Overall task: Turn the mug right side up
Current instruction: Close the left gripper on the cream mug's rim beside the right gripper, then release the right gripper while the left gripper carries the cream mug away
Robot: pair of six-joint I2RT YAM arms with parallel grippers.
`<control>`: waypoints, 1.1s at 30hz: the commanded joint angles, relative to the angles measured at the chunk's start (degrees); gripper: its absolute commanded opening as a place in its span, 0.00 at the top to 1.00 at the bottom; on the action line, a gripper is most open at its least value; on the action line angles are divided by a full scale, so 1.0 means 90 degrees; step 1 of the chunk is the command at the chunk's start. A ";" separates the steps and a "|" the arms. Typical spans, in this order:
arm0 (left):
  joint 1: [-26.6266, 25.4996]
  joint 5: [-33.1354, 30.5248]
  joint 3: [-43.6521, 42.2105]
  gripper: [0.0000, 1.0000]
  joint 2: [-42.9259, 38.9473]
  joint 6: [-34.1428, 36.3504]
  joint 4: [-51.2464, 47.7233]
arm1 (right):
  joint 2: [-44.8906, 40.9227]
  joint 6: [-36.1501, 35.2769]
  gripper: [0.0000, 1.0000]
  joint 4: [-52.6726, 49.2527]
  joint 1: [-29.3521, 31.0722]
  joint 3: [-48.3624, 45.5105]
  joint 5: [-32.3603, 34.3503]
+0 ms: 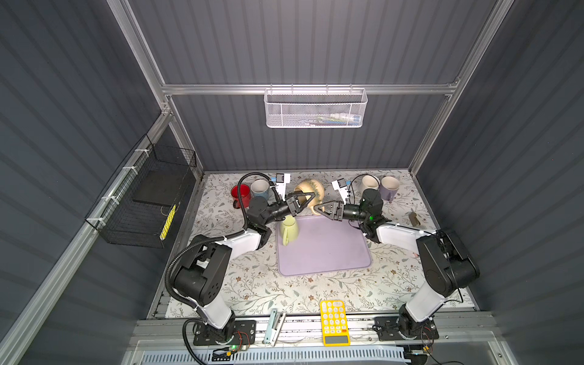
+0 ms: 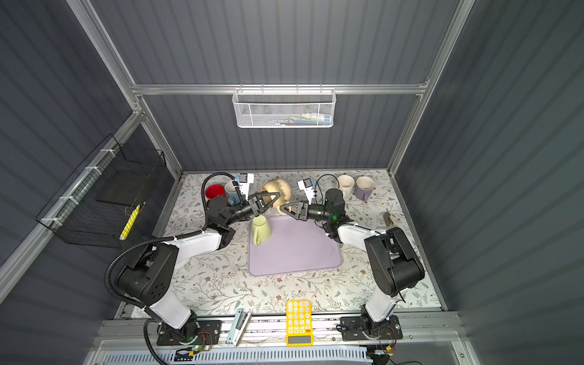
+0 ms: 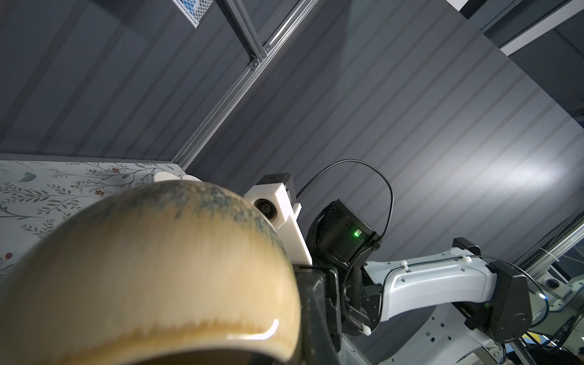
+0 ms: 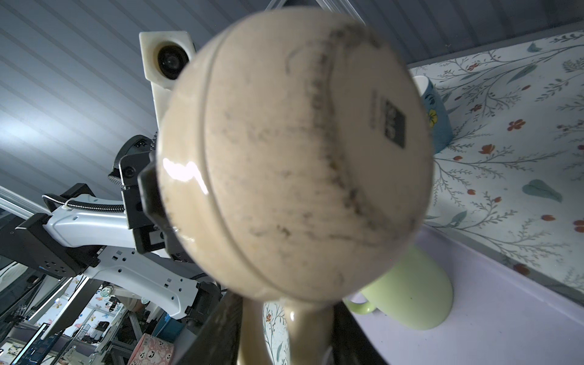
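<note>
Beige mug (image 1: pixel 314 189), over far edge of lilac mat (image 1: pixel 328 249): left gripper (image 1: pixel 311 196) clenched its part-hidden rim; right gripper (image 1: pixel 317 207) gaped astride the handle (image 4: pixel 305 328).

Mat (image 1: pixel 328 252) centre. Mug (image 1: pixel 289 230) on mat, 10 o'clock corner. Lifted mug (image 1: pixel 313 186) beyond mat, 12 o'clock. Calculator (image 1: pixel 334 319) 6 o'clock. 2 cups (image 1: pixel 259 187) 11 o'clock.

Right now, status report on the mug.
Left gripper shut on tan mug rim. Right gripper open around its handle. Mug aloft, tilted. Green mug nearby on mat.
</note>
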 commanded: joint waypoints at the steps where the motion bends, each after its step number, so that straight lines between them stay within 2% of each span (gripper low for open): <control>1: 0.0076 -0.0006 -0.0080 1.00 -0.0289 0.0306 0.0025 | 0.0017 -0.0014 0.55 0.0592 -0.0052 -0.0001 0.0019; 12: 0.0297 -0.0022 -0.0240 1.00 -0.0335 0.0585 -0.0461 | 0.0010 -0.0034 0.52 0.0613 -0.0183 -0.0213 0.0046; 27: 0.0498 -0.0538 0.0118 1.00 -0.1331 0.2262 -0.3493 | -0.0066 -0.0562 0.54 -0.0181 -0.0234 -0.0258 0.0181; 33: 0.0536 -0.0704 0.0279 1.00 -0.1505 0.2519 -0.4072 | -0.0086 -0.0717 0.54 -0.0394 -0.0232 -0.0288 0.0227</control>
